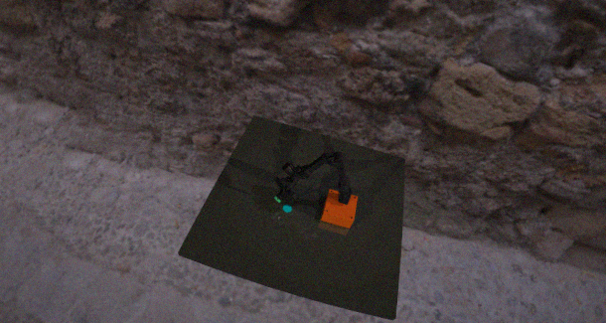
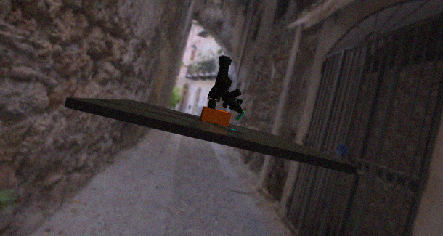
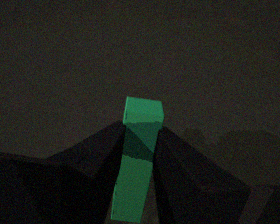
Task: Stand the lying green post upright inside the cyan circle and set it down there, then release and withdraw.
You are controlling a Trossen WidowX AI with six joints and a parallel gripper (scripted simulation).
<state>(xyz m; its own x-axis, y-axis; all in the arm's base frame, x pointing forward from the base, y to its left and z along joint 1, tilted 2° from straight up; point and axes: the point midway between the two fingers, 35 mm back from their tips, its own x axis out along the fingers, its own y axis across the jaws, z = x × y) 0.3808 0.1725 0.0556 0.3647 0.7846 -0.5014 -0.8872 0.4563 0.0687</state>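
Note:
The green post [image 1: 277,199] [image 2: 240,115] [image 3: 131,187] is held between the fingers of my gripper [image 1: 280,195] [image 3: 140,133], which is shut on it. In the exterior view the post is tilted, neither flat nor upright, and hangs a little above the table top. In the wrist view it runs from between the fingertips down to the lower edge. The cyan circle [image 1: 287,209] [image 2: 232,129] lies flat on the table, close beside the post in the top view. It does not show in the wrist view.
The orange base block [image 1: 339,211] [image 2: 216,116] carries the black arm [image 1: 310,167] [image 2: 222,82] and stands right of the circle in the top view. The dark table [image 1: 298,259] [image 2: 290,149] ends in open edges on all sides.

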